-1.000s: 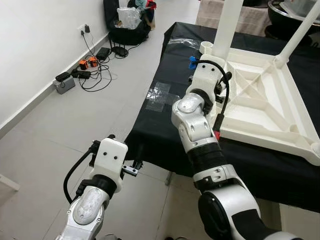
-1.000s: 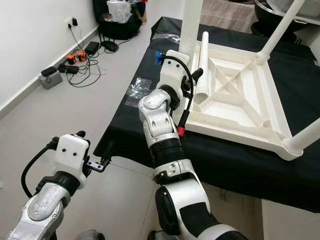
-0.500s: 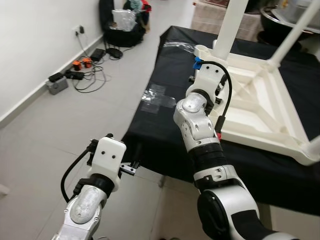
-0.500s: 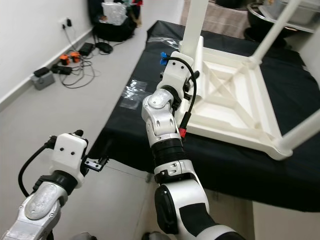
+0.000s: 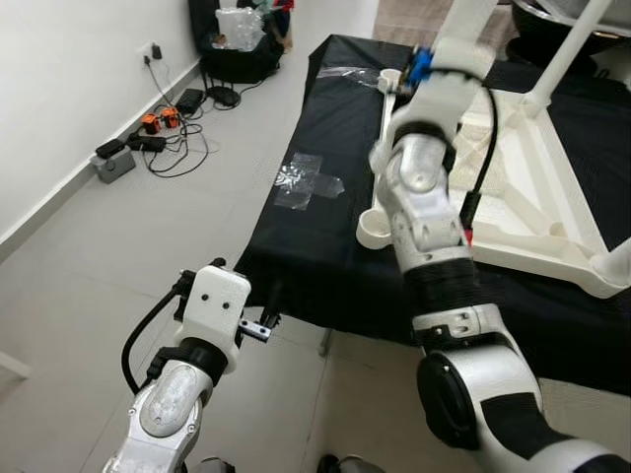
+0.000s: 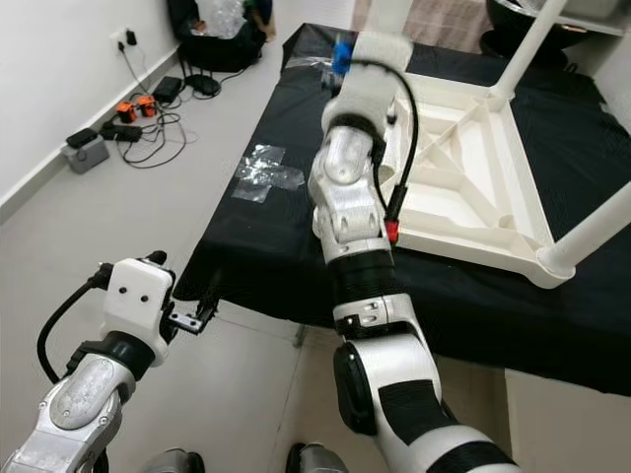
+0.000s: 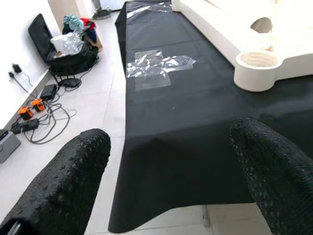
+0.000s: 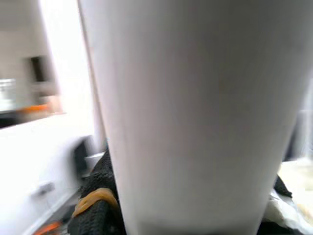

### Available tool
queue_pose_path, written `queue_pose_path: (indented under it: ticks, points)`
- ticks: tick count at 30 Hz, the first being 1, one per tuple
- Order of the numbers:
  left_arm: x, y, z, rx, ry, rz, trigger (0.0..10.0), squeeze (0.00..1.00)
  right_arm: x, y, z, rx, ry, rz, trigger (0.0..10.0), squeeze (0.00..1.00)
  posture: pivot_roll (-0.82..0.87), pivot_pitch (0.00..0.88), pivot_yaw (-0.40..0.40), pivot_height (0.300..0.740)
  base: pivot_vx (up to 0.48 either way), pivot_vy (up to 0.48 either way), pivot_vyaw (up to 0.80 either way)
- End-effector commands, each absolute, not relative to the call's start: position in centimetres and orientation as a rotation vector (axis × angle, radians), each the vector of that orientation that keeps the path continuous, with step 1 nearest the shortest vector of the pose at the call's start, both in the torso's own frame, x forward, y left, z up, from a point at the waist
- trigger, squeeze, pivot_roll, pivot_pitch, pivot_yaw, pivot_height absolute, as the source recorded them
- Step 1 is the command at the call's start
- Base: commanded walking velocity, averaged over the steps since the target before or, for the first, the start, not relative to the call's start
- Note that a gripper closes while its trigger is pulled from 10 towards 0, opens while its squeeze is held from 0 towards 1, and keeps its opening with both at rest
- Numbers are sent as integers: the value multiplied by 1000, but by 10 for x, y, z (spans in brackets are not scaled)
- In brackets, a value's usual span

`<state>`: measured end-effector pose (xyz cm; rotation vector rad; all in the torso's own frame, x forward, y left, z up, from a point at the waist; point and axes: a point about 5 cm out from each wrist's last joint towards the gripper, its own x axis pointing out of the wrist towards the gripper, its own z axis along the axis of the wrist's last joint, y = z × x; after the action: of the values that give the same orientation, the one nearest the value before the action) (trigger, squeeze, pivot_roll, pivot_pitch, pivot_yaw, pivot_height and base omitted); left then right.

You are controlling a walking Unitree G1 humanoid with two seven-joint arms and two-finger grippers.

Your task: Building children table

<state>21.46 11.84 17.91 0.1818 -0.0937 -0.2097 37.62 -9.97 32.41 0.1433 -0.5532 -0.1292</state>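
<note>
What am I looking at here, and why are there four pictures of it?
You are seeing through a humanoid robot's own cameras. The two wide pictures come from the two eyes in its head, looking down at its silver arms. The other two come from cameras on its wrists, looking along the black fingers.

Before it stands a bench under a black cloth, and on that lies a white children's table, upside down, with legs pointing up. A bare leg socket sits at the near corner, and clear plastic wrap lies on the cloth.

The right gripper reaches up to a white table leg, which looms close in the right wrist view. The left gripper hangs open, holding nothing, near the bench's edge. Cables and chargers lie on the floor by the wall.
</note>
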Motion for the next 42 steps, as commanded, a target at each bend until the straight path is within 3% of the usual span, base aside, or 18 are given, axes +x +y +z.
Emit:
queue_pose_path:
  ticks: [1,9,10,11,14,20,21,30,42]
  points:
    - [215,117,174,178,-72,-218,10000,0,376,-101,324,155,-555,-92,10000,0,81,134,-93,740,0,0,0]
    - [222,117,184,238,-115,-230,10000,0,385,-101,316,173,-437,213,10000,0,72,112,-87,740,0,0,0]
    - [228,119,189,281,-130,-241,10000,59,386,-100,306,201,-384,285,10000,0,75,108,-88,740,0,0,0]
    - [233,121,193,299,-139,-252,10000,1000,385,-98,298,222,-350,338,10000,0,74,103,-86,740,0,0,0]
    - [236,122,194,307,-142,-259,10000,1000,385,-97,294,236,-333,366,10000,0,74,103,-86,740,0,0,0]
    - [251,123,197,363,-128,-323,10000,1000,366,-79,285,260,-320,603,10000,0,68,95,-80,740,0,0,0]
    - [255,124,195,373,-114,-335,10000,0,362,-75,284,268,-315,647,10000,0,67,92,-79,740,0,0,0]
    - [273,124,189,396,-91,-445,10000,0,346,-63,287,274,-308,813,10000,0,62,95,-77,740,0,0,0]
    - [293,128,202,467,-155,-426,10000,0,336,-56,287,297,-287,881,10000,0,62,99,-76,740,0,0,0]
